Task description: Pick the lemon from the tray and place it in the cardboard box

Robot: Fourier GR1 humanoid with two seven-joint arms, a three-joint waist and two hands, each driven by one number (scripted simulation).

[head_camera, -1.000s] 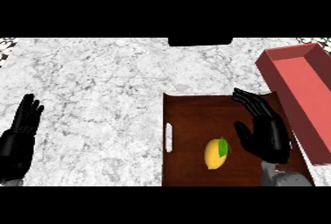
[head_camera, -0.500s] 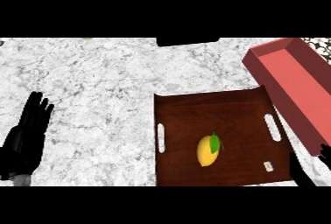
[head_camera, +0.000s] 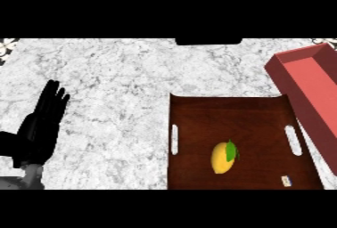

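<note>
left hand [head_camera: 41,127]: fingers straight, together, holding nothing | lemon [head_camera: 223,157]: on tray [head_camera: 197,116]

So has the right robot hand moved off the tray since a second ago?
Yes. It was over the tray's right side beside the lemon; now it has withdrawn out of view, and the lemon lies untouched.

White-grey marble counter [head_camera: 125,80]; dark recess [head_camera: 208,41] at far edge.
</note>
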